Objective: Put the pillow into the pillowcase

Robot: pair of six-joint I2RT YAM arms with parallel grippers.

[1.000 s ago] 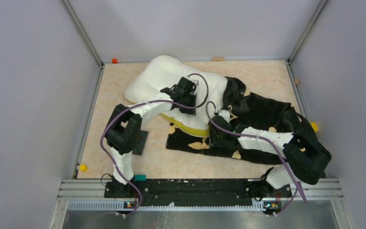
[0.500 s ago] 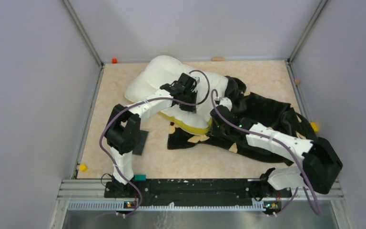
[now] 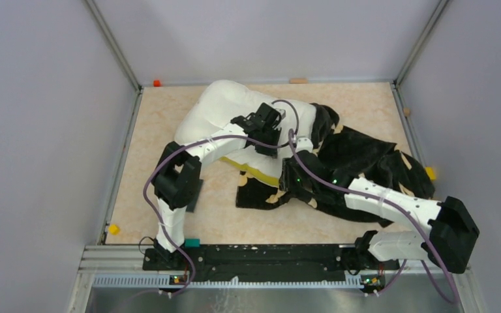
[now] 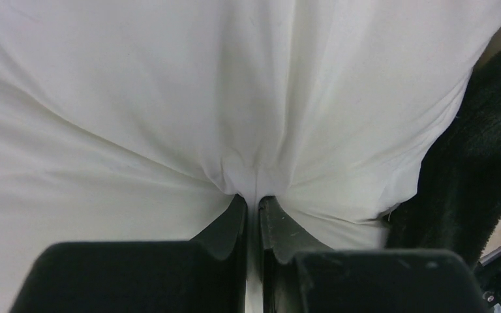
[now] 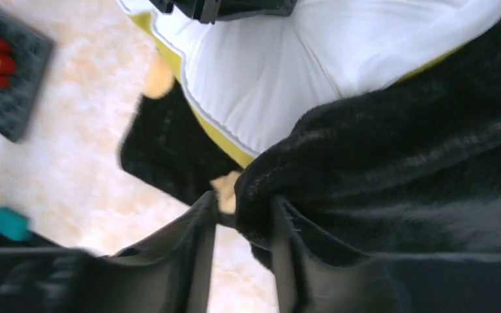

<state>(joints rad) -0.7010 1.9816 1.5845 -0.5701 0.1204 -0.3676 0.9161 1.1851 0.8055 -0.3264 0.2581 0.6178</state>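
At the far middle of the table (image 3: 156, 130), the pillow (image 3: 225, 107) is lying on a slant, with its right end touching the crumpled mouth of the pillowcase (image 3: 359, 156). The pillowcase itself is spreading from the middle toward the right edge. The left gripper (image 4: 253, 202) is pinching a small fold of the white cover between nearly closed jaws, and creases are running out from that point. I judge this hold is there so that the arm can steer the soft cushion rightward into the opening.

The right gripper (image 5: 244, 202) is clamping a thick roll of the black fabric at the near side of the mouth, just beside the yellow band (image 5: 215, 134) of the pillow. This grip is probably lifting the hem and holding the opening apart, so that the corner is not catching on it.

In the right wrist view, the black fabric is already covering part of the white cushion, but most of the pillow is lying outside. The insertion is looking only at its beginning.
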